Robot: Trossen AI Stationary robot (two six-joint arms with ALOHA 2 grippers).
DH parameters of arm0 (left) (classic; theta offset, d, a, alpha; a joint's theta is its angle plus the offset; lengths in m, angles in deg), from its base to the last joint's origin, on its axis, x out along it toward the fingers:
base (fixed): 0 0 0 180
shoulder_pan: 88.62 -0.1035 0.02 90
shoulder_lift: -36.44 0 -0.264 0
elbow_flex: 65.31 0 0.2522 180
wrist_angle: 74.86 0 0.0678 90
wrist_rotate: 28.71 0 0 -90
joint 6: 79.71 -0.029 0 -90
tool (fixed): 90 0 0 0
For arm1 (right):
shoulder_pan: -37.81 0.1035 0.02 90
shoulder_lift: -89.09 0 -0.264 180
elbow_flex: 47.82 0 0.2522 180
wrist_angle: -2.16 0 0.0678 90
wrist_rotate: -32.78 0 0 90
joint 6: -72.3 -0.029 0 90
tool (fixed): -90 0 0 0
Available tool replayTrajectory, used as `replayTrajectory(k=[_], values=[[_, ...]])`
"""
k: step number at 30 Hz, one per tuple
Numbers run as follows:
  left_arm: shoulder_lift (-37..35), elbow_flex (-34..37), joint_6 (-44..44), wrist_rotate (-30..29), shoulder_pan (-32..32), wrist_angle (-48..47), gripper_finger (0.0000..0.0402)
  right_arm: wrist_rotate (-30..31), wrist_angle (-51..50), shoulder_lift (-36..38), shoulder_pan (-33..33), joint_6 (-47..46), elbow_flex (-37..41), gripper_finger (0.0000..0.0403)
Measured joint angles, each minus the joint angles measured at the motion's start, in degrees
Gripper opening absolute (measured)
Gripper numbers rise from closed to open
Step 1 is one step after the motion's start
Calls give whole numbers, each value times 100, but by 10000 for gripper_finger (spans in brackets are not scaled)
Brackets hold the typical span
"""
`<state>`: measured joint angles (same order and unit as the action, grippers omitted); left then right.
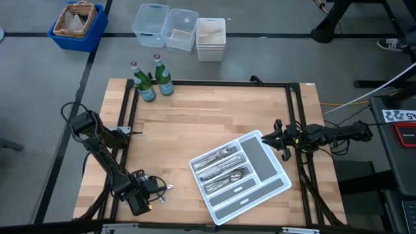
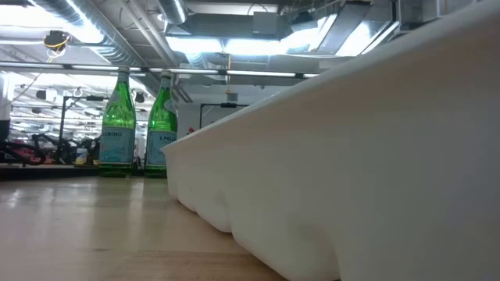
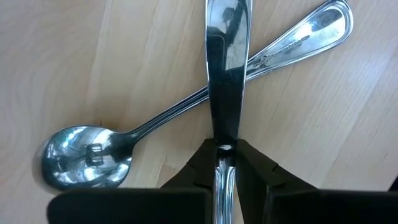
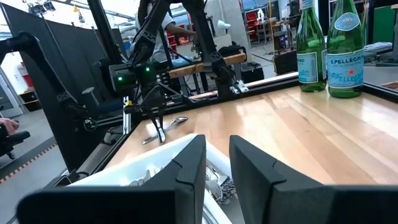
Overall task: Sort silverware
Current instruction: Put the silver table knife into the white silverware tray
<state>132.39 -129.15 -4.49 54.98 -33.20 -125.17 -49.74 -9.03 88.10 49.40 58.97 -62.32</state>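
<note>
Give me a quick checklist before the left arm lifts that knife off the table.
1. Left gripper closed on the knife: ok, fingers pinch its handle.
2. Knife free of other pieces: not ok, it lies across the spoon, which may shift.
3. Tray within reach: ok, it sits on the table's right half.
4. Knife slot known: cannot tell; silverware lies in three slots, types unclear.
5. Right gripper clear of the path: ok, it hovers open at the tray's far corner.
6. Bottles out of the way: ok, at the far left corner.
</note>
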Motion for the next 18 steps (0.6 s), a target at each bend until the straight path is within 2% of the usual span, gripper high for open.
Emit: replayTrajectory(k=[18], values=[[-265,-162,-20,-29,-13,-42,32,-2,13,0,0,-2,0,76]])
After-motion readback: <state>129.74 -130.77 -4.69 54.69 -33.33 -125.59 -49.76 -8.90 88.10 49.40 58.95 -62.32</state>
